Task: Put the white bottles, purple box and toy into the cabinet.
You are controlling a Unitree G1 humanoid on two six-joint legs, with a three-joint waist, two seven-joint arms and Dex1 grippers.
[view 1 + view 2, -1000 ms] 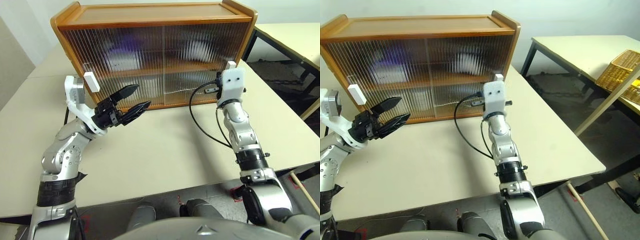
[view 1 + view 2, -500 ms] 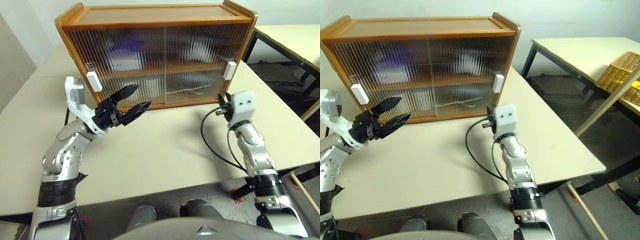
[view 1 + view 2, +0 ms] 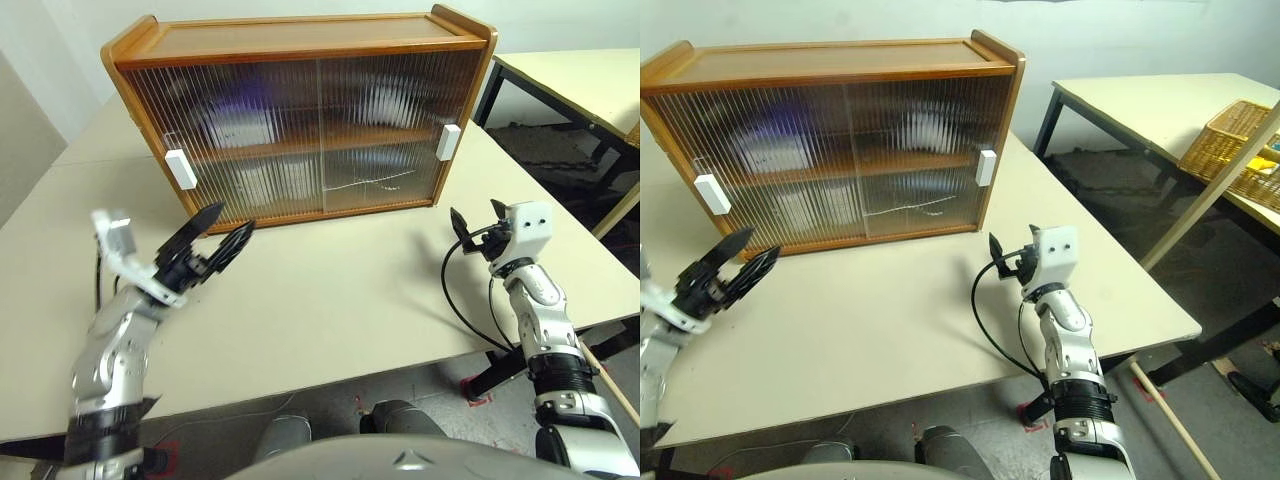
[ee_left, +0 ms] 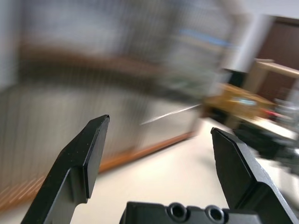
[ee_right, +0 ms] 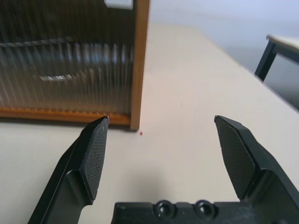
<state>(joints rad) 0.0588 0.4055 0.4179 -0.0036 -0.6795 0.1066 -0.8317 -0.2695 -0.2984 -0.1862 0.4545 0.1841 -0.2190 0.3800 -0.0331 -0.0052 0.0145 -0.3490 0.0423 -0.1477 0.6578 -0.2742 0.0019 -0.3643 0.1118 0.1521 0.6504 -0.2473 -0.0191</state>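
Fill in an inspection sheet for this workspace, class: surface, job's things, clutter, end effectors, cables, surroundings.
Surface: beige table, bare in front of the cabinet.
Job's things: cabinet with both sliding doors shut; blurred shapes, one purple, behind the ribbed panels.
Clutter: nothing seen.
End effectors: left end effector open, empty, above the table; right end effector open, empty, near the cabinet's right corner.
Cables: black cable looping from the right wrist.
Surroundings: second table, wicker basket, wooden stick.

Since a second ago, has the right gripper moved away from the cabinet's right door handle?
Yes. The right gripper was up at the right door handle; it now sits lower and nearer the robot, over the table, jaws open, holding nothing.
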